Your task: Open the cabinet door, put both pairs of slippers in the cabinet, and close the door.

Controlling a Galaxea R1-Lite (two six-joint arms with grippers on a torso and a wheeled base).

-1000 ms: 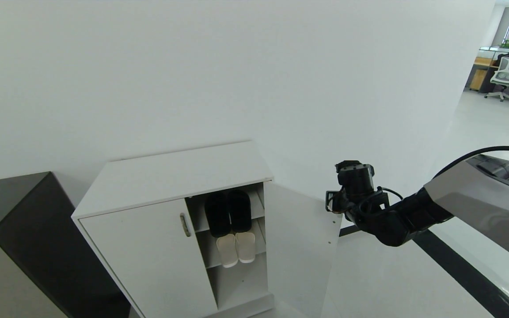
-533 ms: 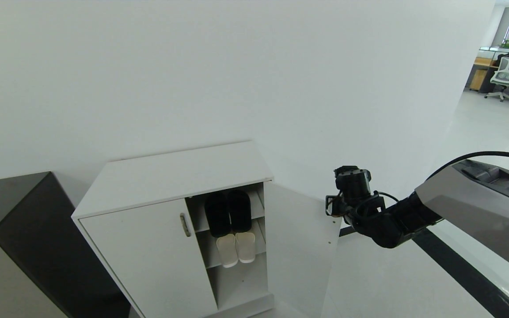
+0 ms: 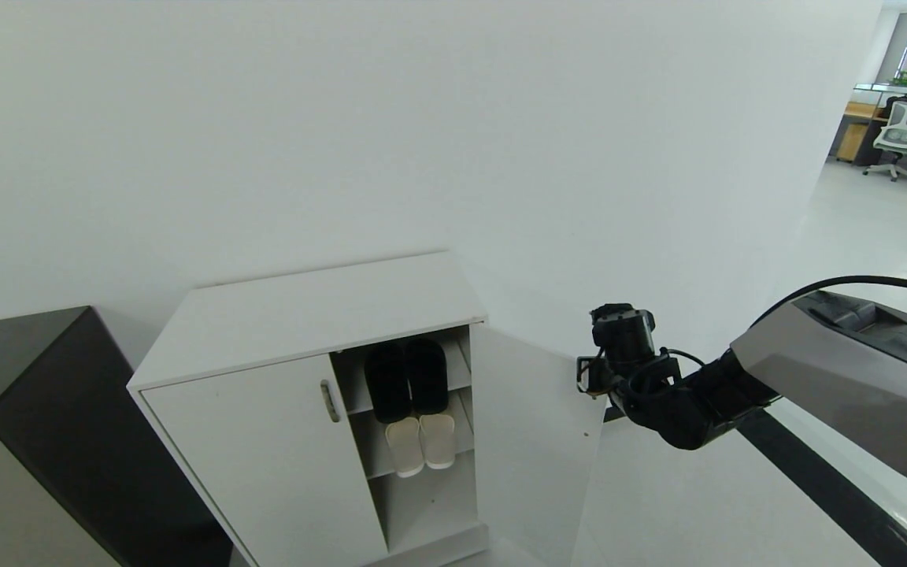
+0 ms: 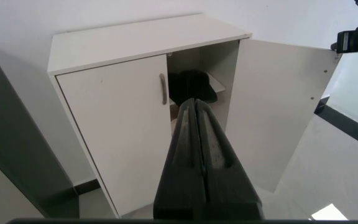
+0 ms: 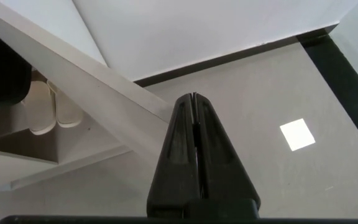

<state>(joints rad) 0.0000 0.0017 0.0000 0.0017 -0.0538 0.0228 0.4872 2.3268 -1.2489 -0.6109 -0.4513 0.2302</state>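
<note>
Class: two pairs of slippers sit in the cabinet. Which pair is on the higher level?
The black pair: it lies one level above the cream pair, which sits directly beneath it.

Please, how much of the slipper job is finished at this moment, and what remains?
Done: the right door of the cabinet stands open, and the black slippers and white slippers lie on shelves inside. In hand: the right gripper, fingers shut, is at the door's outer top edge. Remaining: swing that door closed.

Cabinet shelves (image 3: 461, 366): black slippers (image 3: 406, 378), white slippers (image 3: 420, 445)
</note>
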